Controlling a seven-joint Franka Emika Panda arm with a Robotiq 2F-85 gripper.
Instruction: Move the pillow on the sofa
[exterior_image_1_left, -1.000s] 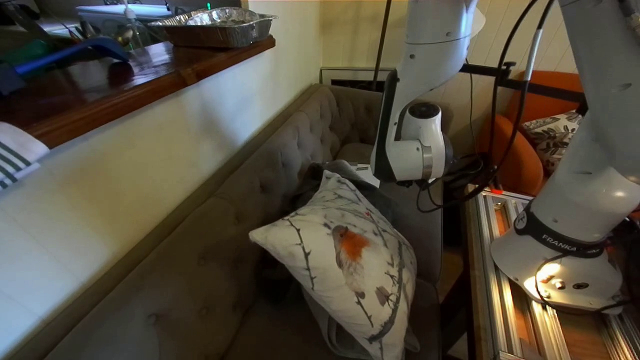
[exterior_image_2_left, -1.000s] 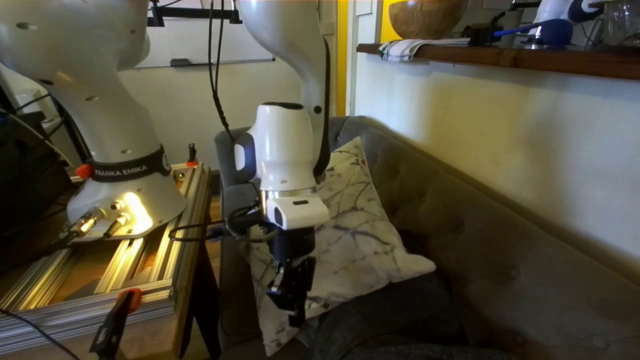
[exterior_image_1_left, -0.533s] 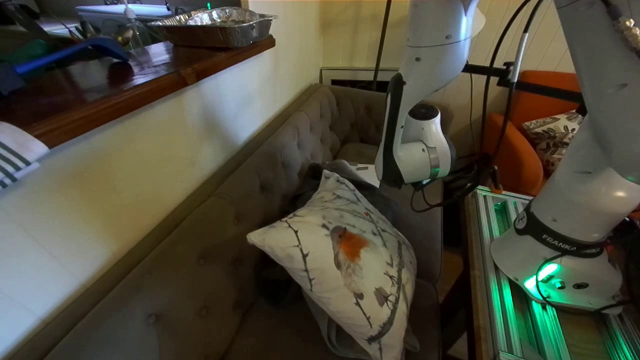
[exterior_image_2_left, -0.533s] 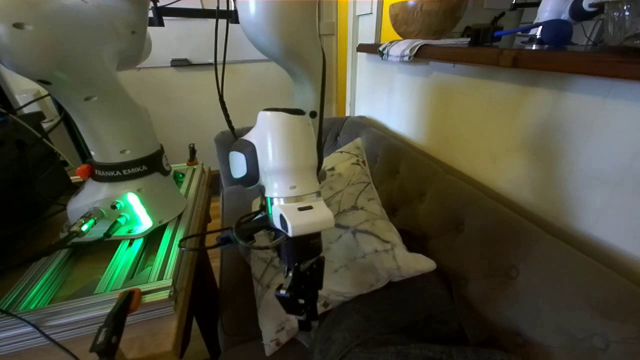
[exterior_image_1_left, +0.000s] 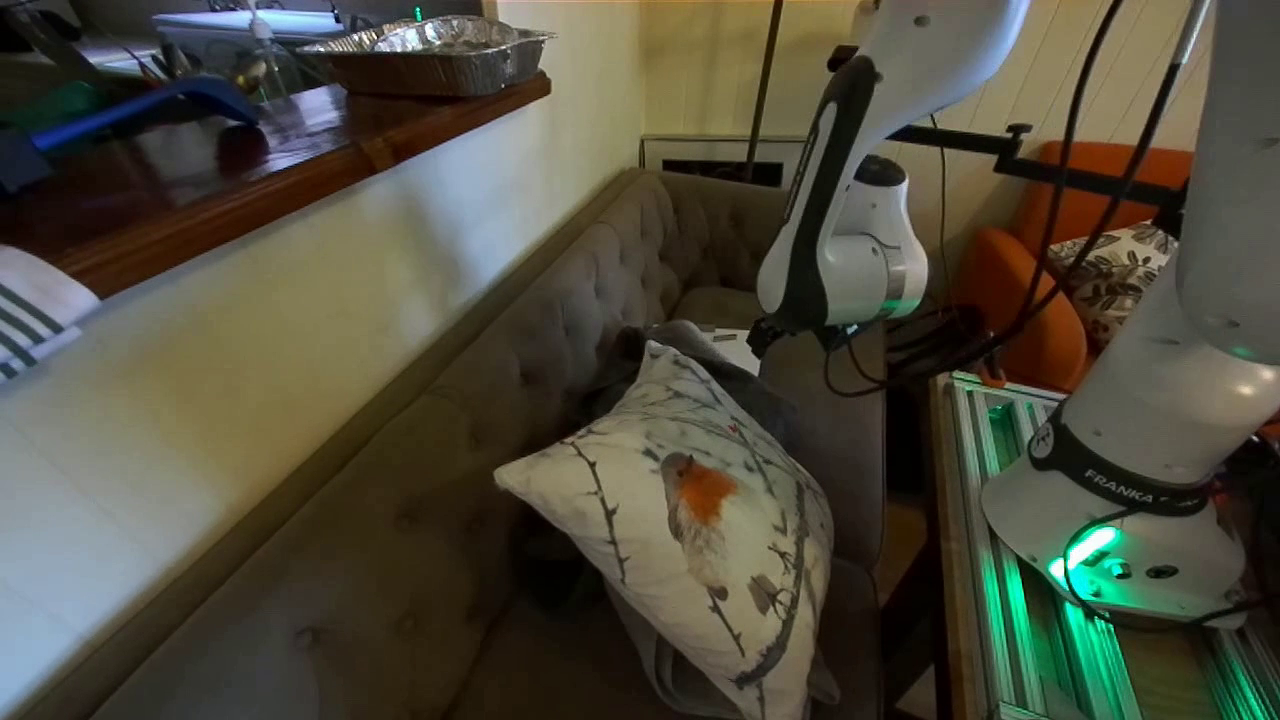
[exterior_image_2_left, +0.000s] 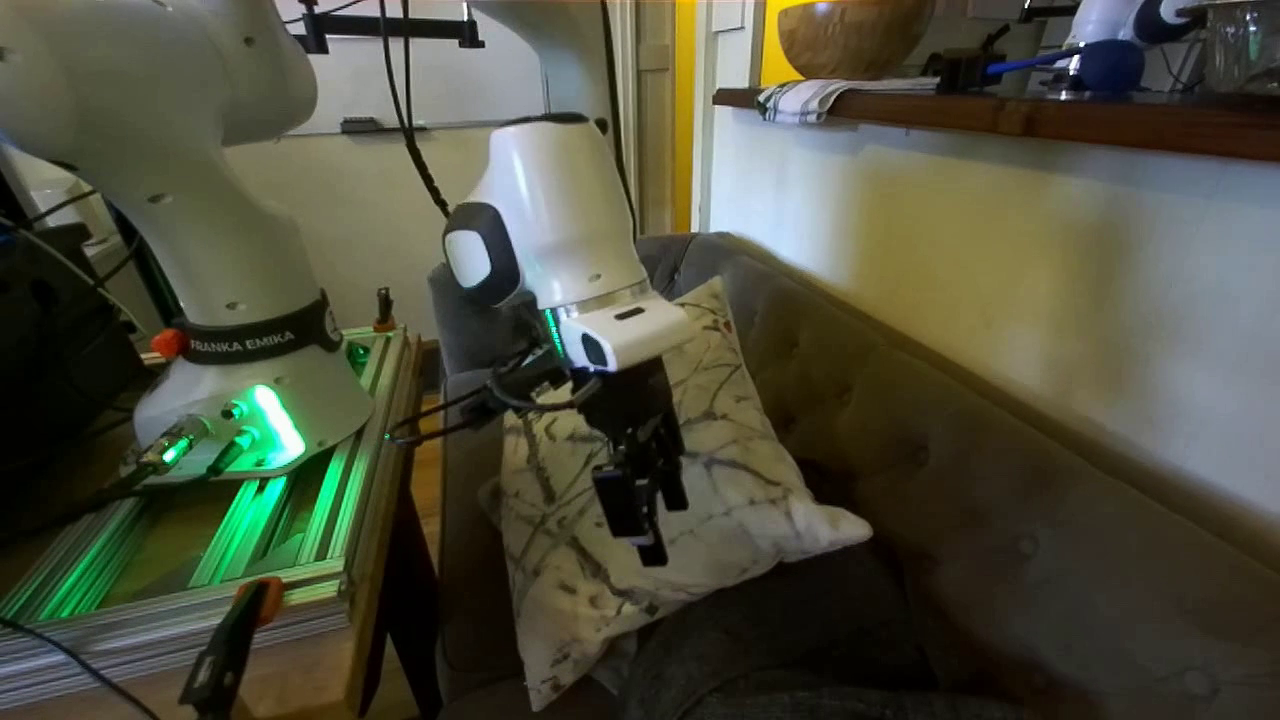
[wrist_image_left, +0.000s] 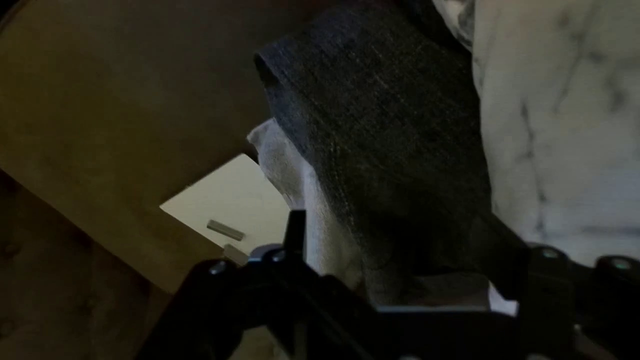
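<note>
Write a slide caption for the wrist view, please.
Open black gripper above dark grey woven fabric, a white branch-patterned cloth pillow at the right.

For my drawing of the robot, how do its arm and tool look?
The arm is white with rounded segments and black trim; a black band reads FRANKA EMIKA. Black cables run beside it. The tool is black with angular fingers.

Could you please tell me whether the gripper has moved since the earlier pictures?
Yes: in an exterior view, the gripper has shifted up and somewhat right in the picture, judged against the fixed orange-tipped foreground clamp.
</note>
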